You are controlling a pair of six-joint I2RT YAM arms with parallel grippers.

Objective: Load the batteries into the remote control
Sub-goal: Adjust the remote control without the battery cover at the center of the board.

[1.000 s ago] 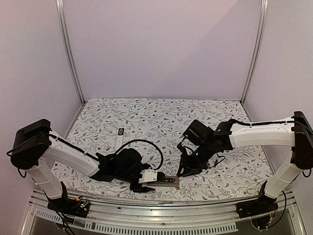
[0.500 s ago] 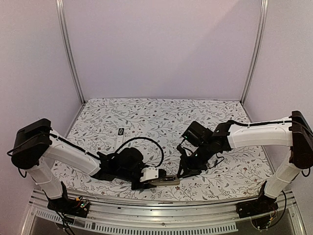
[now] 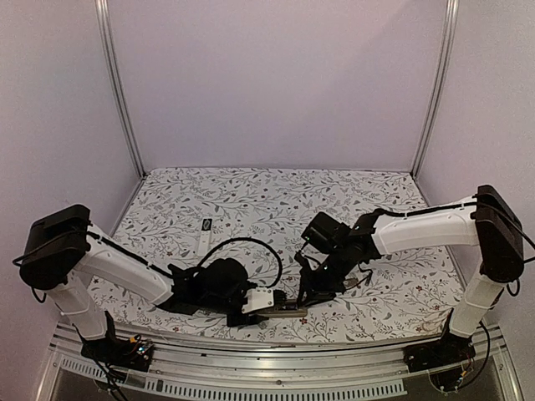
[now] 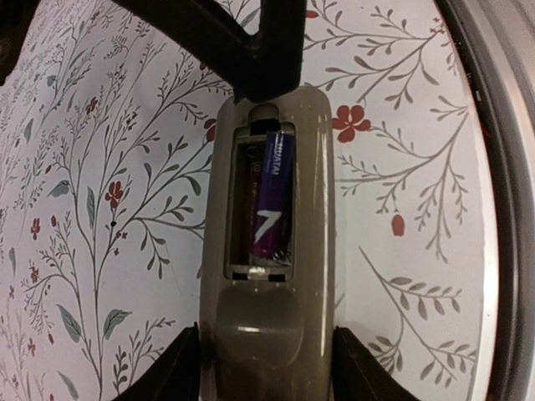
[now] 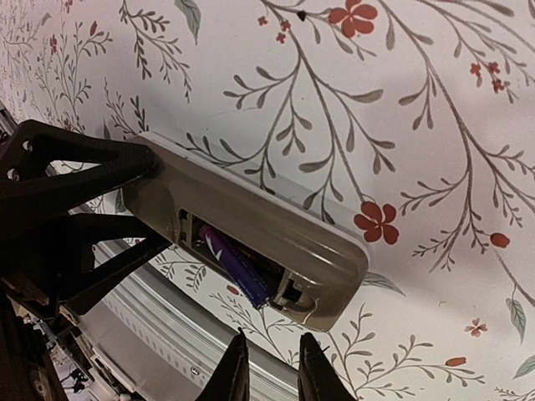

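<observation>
A grey-brown remote control (image 4: 259,326) lies near the table's front edge with its battery compartment open. One purple battery (image 4: 272,200) with a white mark sits in the right-hand slot; the other slot looks empty. In the right wrist view the battery (image 5: 238,269) lies tilted, one end raised at the compartment's edge. My left gripper (image 4: 267,372) is shut on the remote's (image 3: 284,312) near end, one finger on each side. My right gripper (image 5: 269,368) hovers just past the remote's (image 5: 251,209) far end, its fingers narrowly apart with nothing between them. Its dark fingers (image 4: 272,58) touch or overhang that end.
A metal rail (image 5: 150,334) runs along the table's front edge right beside the remote. A small dark object (image 3: 207,223) and a small pale one (image 3: 205,241) lie on the floral cloth to the back left. Side posts (image 3: 121,92) frame the cell.
My left gripper has closed from wide open onto the remote's sides. The right arm has shifted left and lower, bringing its fingers to the remote's far end.
</observation>
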